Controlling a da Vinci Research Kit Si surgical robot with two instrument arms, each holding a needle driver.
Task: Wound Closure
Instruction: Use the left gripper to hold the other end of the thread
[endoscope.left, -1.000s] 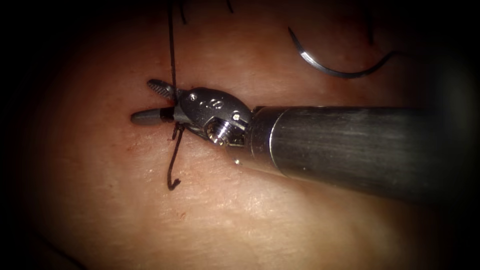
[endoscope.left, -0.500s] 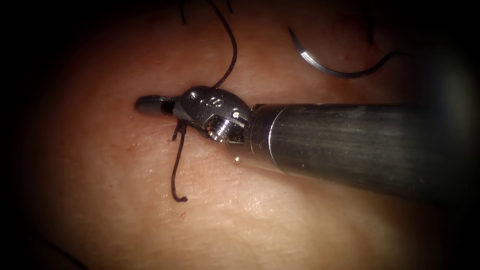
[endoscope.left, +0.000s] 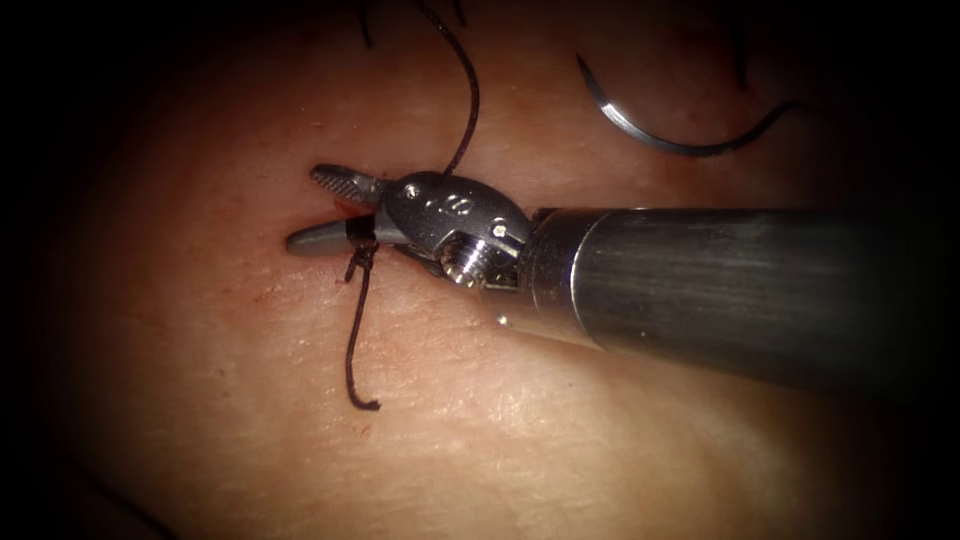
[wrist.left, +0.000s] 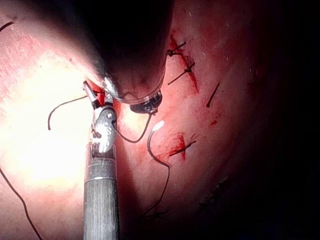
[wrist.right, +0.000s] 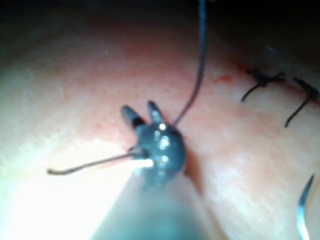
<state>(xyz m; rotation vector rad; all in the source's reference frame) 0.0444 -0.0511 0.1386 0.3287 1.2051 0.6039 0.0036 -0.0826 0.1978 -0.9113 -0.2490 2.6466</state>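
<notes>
Needle (endoscope.left: 650, 125) bare, curved, flat on tissue (endoscope.left: 500, 420)

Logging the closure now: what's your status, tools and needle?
Right tool fingers open at the knot, holding nothing. Needle lying free on the tissue, not in it. Loose thread curls away above the tool.

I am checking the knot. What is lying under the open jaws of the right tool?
Under the right tool the tissue carries a knot with a cut thread tail. The wrist covers the rest. It holds nothing; the needle lies free on the tissue.
</notes>
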